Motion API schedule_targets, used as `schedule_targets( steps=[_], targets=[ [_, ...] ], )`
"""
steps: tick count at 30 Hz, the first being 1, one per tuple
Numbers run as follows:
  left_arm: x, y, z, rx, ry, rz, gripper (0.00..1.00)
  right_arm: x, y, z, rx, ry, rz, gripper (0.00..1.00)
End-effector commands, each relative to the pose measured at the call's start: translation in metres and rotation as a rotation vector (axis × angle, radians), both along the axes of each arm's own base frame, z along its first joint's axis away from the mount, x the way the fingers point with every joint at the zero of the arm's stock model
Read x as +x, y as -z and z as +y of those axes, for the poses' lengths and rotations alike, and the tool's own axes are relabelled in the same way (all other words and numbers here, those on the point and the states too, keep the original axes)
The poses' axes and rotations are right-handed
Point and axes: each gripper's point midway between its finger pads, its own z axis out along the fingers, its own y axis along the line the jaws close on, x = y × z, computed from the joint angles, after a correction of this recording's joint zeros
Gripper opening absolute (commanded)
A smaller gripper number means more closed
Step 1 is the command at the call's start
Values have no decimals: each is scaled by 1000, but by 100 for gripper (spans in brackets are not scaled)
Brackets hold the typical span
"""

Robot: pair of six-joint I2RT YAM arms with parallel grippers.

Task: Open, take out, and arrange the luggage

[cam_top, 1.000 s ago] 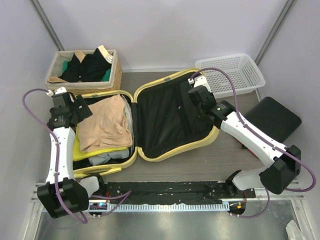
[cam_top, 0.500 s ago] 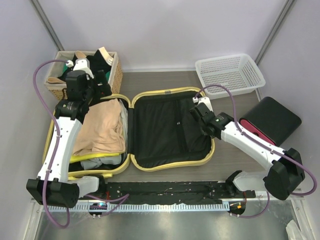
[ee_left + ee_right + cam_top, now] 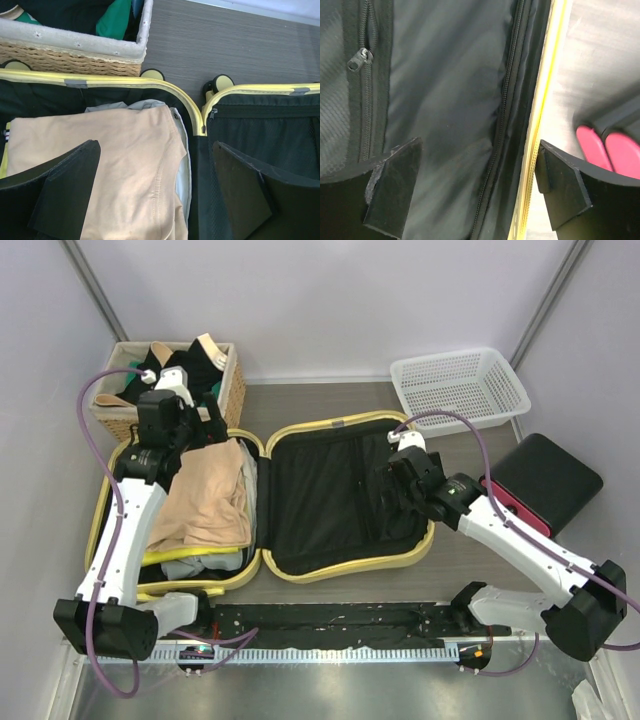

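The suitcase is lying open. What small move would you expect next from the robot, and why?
Probably the right claw closes on the luggage's right rim: the luggage lies flat open, and that claw hangs open right above that rim.

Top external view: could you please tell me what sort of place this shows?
Probably a robot test cell, not a home: plain panel walls, robot arms on a mounting rail, and staged props like the open luggage.

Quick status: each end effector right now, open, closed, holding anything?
Left end effector: open, holding nothing, above the beige garment.
Right end effector: open, holding nothing, above the luggage lining.
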Motion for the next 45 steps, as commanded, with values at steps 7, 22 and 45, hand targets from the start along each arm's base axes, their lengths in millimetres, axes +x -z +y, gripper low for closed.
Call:
schedule_targets(
  steps=[7, 22, 45],
  targets=[
    [1, -18, -8, -17, 43, -69, 100, 56, -109, 58, 268, -42, -354, 94],
    [4, -9, -14, -30, 71, -32, 100, 34, -106, -3, 192, 122, -455, 94],
    [3, -6, -23, -65, 110, -18, 100, 67, 34, -57, 147, 284, -60, 46]
  ],
)
